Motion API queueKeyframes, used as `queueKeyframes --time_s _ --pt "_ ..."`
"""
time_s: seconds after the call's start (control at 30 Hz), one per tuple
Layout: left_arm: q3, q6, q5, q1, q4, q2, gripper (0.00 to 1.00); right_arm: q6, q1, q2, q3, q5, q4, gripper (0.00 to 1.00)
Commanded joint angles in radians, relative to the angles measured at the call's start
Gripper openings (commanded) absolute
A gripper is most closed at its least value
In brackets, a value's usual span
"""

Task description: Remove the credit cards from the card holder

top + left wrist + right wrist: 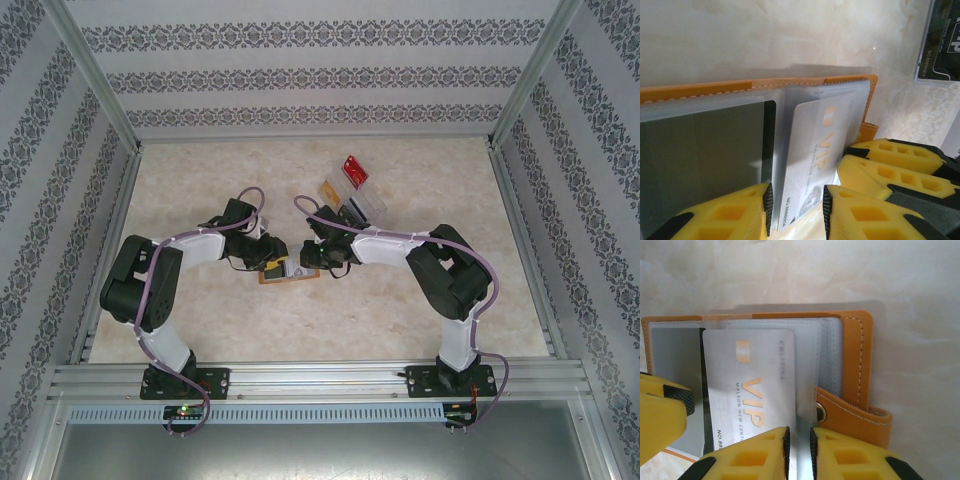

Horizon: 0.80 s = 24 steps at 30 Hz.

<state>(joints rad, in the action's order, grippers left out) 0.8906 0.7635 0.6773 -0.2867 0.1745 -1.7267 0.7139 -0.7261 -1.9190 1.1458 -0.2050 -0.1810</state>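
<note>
Right gripper (800, 432) closing around card holder (855, 350) page; left gripper (797, 192) narrow around credit card (815, 150), hold unclear.

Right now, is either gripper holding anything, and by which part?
Right gripper is closing around a clear pocket page of the card holder at its near edge, not holding it yet. Left gripper straddles the VIP card at its end; grip cannot be told.

- Bench (420, 300) on my feed: pale, marbled-looking top.
- Card holder (855, 355) lying open mid-bench.
- Clear tray (368, 205) farther back, red card (354, 170) just behind it.
</note>
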Motion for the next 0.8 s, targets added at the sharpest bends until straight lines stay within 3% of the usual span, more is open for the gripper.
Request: queueKeyframes --time_s 0.0,0.67,0.77 --pt "0.029 -0.035 0.014 0.002 0.013 -0.025 0.35 0.022 0.015 -0.038 -0.006 0.003 -0.052 0.21" --pt "0.044 -0.153 0.108 0.001 -0.043 -0.067 0.29 0.032 0.019 -0.045 -0.026 -0.027 -0.024 0.16" --pt "0.044 -0.206 0.076 0.000 -0.023 -0.060 0.30 0.035 0.019 -0.046 -0.026 -0.030 -0.024 0.16"
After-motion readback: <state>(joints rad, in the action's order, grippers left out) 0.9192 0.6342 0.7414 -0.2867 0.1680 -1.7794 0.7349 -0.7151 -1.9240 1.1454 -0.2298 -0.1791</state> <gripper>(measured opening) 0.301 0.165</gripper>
